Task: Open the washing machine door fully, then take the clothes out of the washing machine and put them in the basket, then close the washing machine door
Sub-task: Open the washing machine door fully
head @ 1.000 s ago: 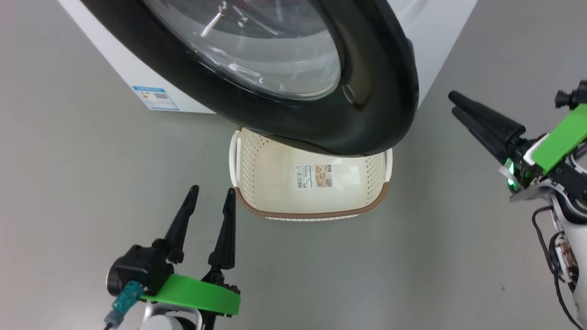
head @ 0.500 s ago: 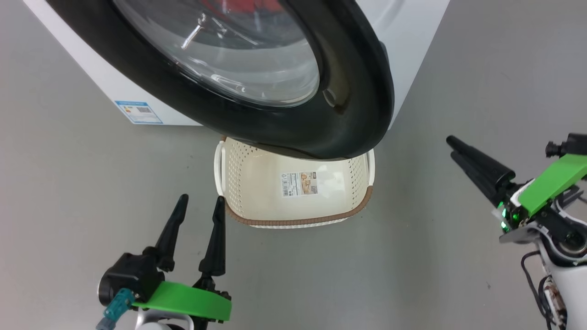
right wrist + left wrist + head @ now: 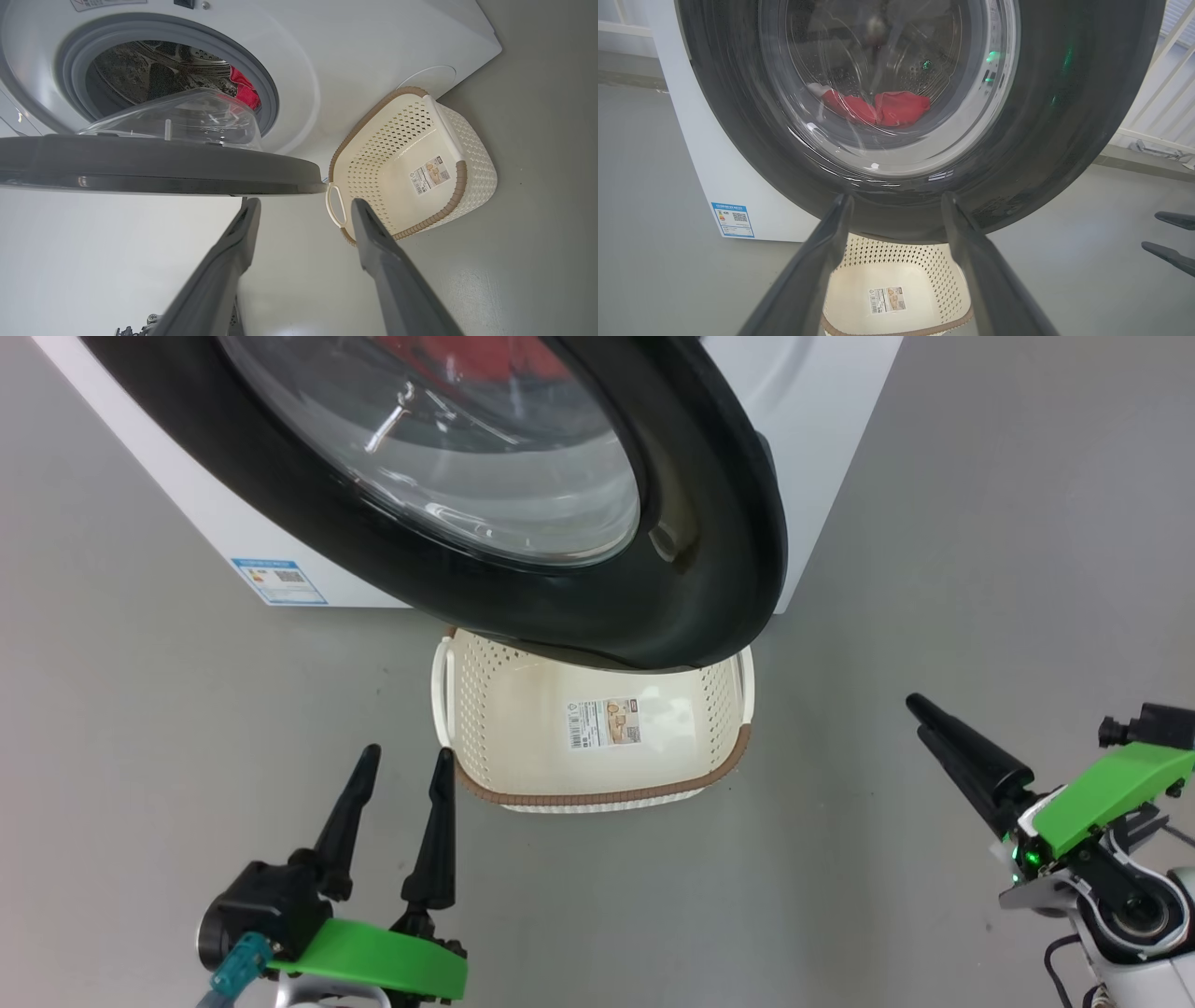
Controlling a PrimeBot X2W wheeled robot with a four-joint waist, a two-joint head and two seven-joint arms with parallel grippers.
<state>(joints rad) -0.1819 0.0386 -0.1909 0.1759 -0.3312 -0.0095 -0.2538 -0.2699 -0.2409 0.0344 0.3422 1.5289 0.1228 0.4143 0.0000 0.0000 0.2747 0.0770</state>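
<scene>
The washing machine door (image 3: 709,551), a black rim around a clear glass bowl, stands swung out from the white washing machine (image 3: 822,429), and shows edge-on in the right wrist view (image 3: 163,163). Red clothes (image 3: 896,108) lie in the steel drum behind the glass, and a red corner of the clothes (image 3: 245,91) shows at the grey seal. The cream basket (image 3: 597,793) stands on the floor, partly under the door. My left gripper (image 3: 409,754) is open just left of the basket. My right gripper (image 3: 917,717) hangs open to the right, apart from the door.
Grey floor lies all around the machine and the basket. A blue label sticker (image 3: 278,581) marks the machine's lower left front. White railings (image 3: 1157,93) stand beyond the machine in the left wrist view. The basket holds just a paper label (image 3: 430,175).
The head camera has shifted slightly. My right gripper has drawn back from beside the door's rim, toward my body and lower in view. The left gripper and door have kept their places.
</scene>
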